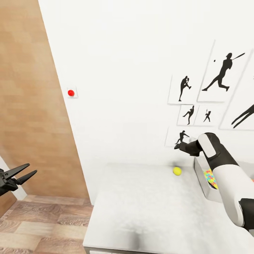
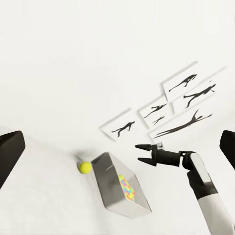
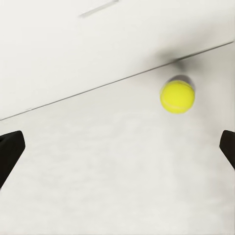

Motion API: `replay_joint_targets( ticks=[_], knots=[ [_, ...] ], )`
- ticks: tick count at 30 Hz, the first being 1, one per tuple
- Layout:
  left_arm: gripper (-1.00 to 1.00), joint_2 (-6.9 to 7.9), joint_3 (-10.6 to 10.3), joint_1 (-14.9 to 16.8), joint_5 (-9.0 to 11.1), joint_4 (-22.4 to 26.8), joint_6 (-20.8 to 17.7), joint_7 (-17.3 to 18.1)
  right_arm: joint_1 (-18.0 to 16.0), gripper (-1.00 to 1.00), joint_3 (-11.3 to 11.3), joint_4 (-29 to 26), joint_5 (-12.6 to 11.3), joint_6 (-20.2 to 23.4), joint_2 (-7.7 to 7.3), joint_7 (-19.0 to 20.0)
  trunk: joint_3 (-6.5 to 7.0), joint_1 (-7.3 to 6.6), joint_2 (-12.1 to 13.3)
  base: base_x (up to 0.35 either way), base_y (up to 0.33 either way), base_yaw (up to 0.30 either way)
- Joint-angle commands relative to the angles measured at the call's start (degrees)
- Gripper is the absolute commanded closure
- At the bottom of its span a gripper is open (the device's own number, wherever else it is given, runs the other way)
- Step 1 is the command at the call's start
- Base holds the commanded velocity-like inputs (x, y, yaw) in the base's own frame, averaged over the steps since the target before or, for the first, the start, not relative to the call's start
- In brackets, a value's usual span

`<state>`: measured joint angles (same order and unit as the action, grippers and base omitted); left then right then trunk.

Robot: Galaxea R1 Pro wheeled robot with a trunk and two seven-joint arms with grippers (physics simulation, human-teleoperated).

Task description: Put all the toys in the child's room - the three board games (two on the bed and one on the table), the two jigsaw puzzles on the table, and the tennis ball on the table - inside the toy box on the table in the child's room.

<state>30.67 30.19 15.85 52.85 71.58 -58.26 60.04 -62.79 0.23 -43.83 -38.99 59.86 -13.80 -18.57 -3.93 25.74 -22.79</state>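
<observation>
A yellow tennis ball (image 1: 177, 171) (image 2: 85, 167) (image 3: 177, 97) lies on the white table (image 1: 141, 208) close to the wall. Just right of it stands the grey toy box (image 1: 201, 176) (image 2: 113, 188), open-topped, with a colourful jigsaw puzzle (image 1: 211, 178) (image 2: 127, 187) inside. My right gripper (image 1: 178, 145) (image 2: 142, 153) (image 3: 120, 147) hovers open above the ball, a little back from the wall, holding nothing. My left gripper (image 1: 24, 173) (image 2: 117, 147) hangs open far to the left, off the table and over the floor. The board games are out of view.
Framed black silhouette pictures (image 1: 218, 76) hang on the white wall behind the table. A red button (image 1: 71, 92) is on the wall at left, beside a wood-panelled wall (image 1: 28, 106). Wooden floor (image 1: 42, 222) lies left of the table's edge.
</observation>
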Motion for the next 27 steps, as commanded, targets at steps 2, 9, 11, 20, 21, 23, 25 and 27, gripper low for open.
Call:
replay_joint_targets(
  ticks=[2,9,11,20,21,23,25,27],
  knots=[
    [-1.0,0.01,0.0,0.1,-0.1,0.0,-0.2,0.2,-0.1,-1.0,0.0,0.0,-0.6,0.1,-0.01,-0.6,-0.13,0.05,-0.1,0.084,0.008,0.0],
    [-1.0,0.01,0.0,0.1,-0.1,0.0,-0.3,0.2,0.0,-1.0,0.0,0.0,-0.6,0.1,0.0,-0.6,-0.13,0.05,-0.1,0.081,0.014,-0.068],
    [-1.0,0.01,0.1,0.1,-0.1,0.0,-0.3,0.2,0.0,-1.0,0.0,0.0,-0.6,0.1,0.0,-0.6,-0.13,0.05,-0.1,0.125,0.142,-0.229],
    [-1.0,0.01,0.7,0.1,-0.1,0.0,-0.2,0.2,0.0,-1.0,0.0,0.1,-0.6,0.1,0.0,-0.6,-0.13,0.05,-0.1,0.146,0.13,-0.254],
    [-1.0,0.01,1.0,0.1,-0.1,0.0,-0.2,0.2,0.0,-1.0,0.0,0.0,-0.6,0.1,0.0,-0.6,-0.13,0.05,-0.1,0.049,0.028,-0.124],
    [-1.0,0.01,1.3,0.1,-0.1,0.0,-0.2,0.2,0.0,-1.0,0.0,0.0,-0.6,0.1,0.0,-0.6,-0.13,0.05,-0.1,0.032,0.029,-0.081],
    [-1.0,0.01,1.4,0.1,-0.1,0.0,-0.3,0.2,0.0,-1.0,0.0,0.0,-0.6,0.1,0.0,-0.5,-0.13,0.05,-0.1,0.013,0.108,-0.033],
    [-1.0,0.01,1.5,0.1,-0.1,0.0,-0.3,0.2,0.0,-1.0,0.0,0.0,-0.6,0.1,0.0,-0.5,-0.13,0.05,-0.1,0.015,0.157,-0.017]
  ],
)
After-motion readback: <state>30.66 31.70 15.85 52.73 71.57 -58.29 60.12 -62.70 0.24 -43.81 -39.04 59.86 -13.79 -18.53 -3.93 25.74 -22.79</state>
